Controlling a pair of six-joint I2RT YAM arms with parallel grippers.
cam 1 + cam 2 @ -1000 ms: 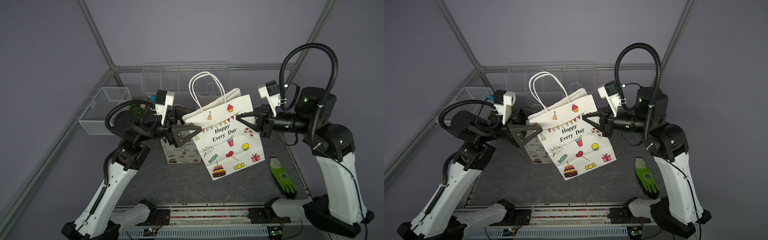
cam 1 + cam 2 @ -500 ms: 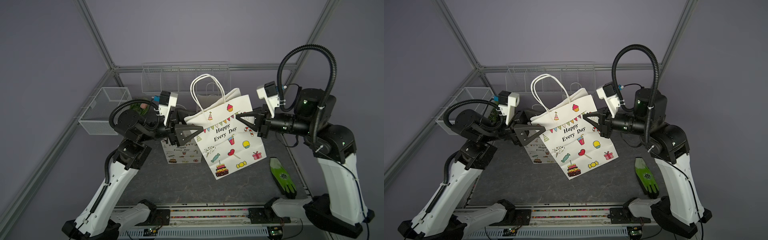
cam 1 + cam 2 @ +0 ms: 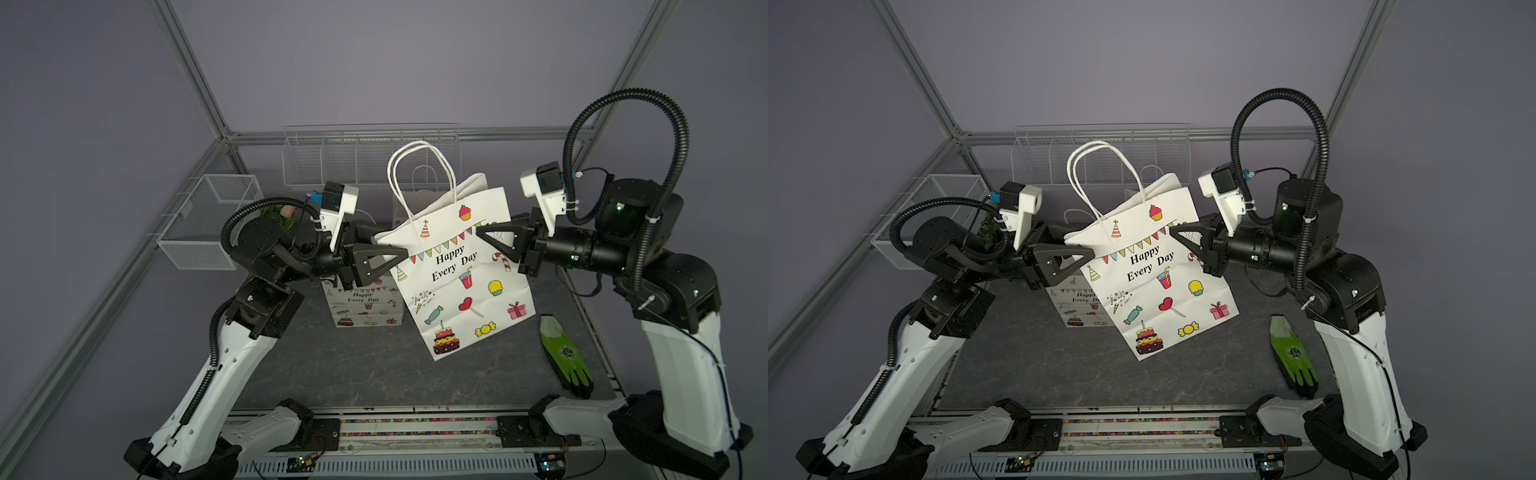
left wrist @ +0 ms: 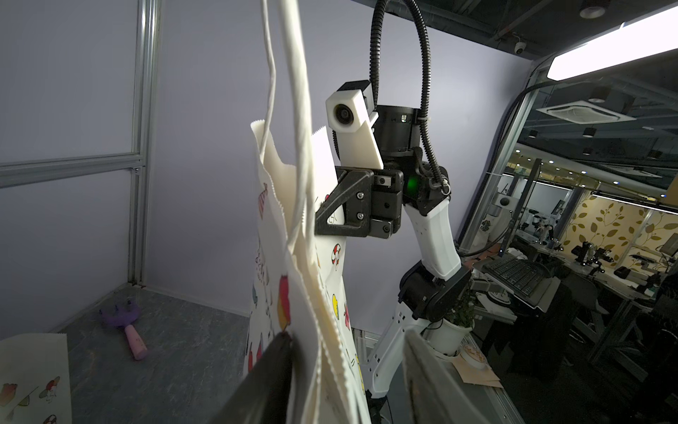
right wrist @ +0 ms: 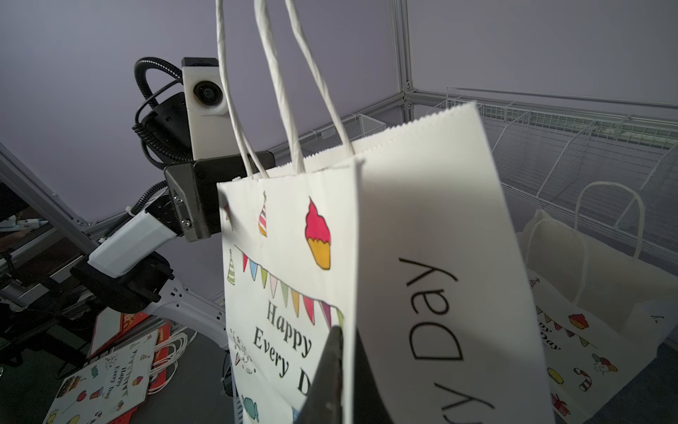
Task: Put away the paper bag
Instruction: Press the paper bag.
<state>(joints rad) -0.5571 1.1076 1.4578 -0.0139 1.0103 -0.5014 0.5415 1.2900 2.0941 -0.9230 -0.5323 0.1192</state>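
The paper bag (image 3: 459, 266) hangs tilted over the table (image 3: 353, 374), between the two arms, with its handles upright; the right pincer (image 3: 478, 233) is clenched on the bag's upper side edge, and in the right wrist view its fingers (image 5: 330, 370) press the paper; the left pincer (image 3: 404, 252) straddles the opposite edge with jaws parted; one finger (image 4: 269, 374) touches the paper, the other finger (image 4: 425, 370) stands clear; a second printed bag (image 3: 365, 303) sits on the table behind; a green glove (image 3: 567, 357) lies near the right arm.
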